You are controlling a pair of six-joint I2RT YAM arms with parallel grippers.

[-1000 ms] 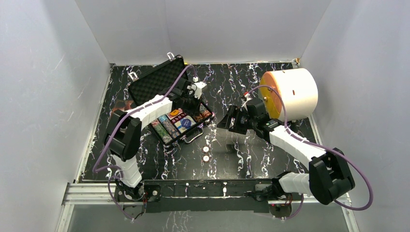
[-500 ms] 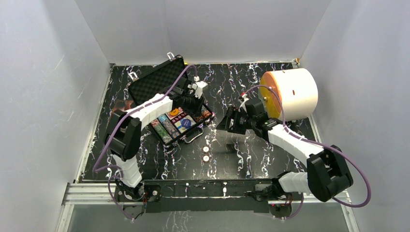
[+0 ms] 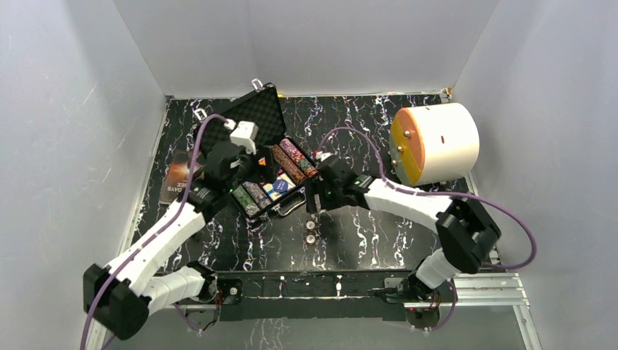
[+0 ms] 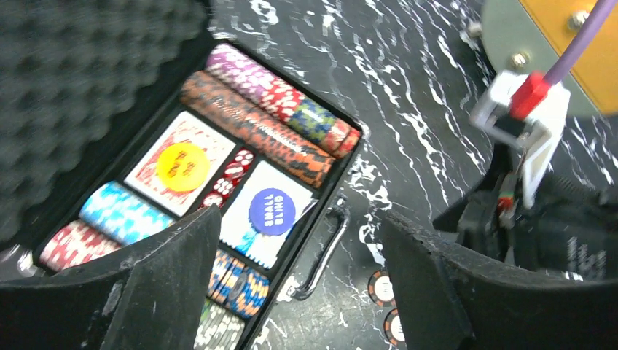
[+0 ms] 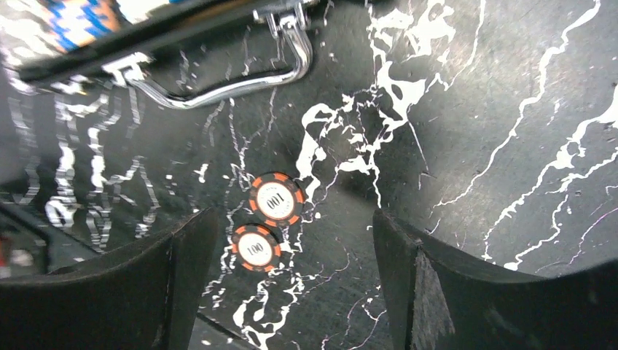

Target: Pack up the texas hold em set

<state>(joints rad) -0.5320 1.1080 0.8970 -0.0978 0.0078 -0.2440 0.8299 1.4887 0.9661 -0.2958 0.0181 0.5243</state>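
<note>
- Both arms are sitting in new spots versus a second ago: the left arm is pulled back from the case's far-right end to its near-left side. The right arm is swung left from beside the white cylinder [image 3: 437, 142] to the case front.
- left gripper [image 4: 299, 226] is hovering over the open case [image 3: 259, 216], fingers spread wide, nothing between them.
- Case is lying open on the table [image 3: 379, 240], left of centre, with the foam lid [image 3: 244, 120] tilting back.
- Inside, chip rows [image 4: 266, 109] are filling the slots, and red dice [image 4: 229, 171] are sitting between two decks. A yellow button [image 4: 182, 166] and a blue button [image 4: 273, 211] are resting on top of the decks.
- right gripper [image 5: 291, 219] is pointing down just in front of the case handle [image 5: 218, 80], fingers apart, gripping nothing.
- Two loose chips [image 5: 275, 199], both marked 100, are lying on the table under that gap with edges touching. They are outside the case, same spot as before.
- Booklet [image 3: 178, 175] is lying left of the case.
</note>
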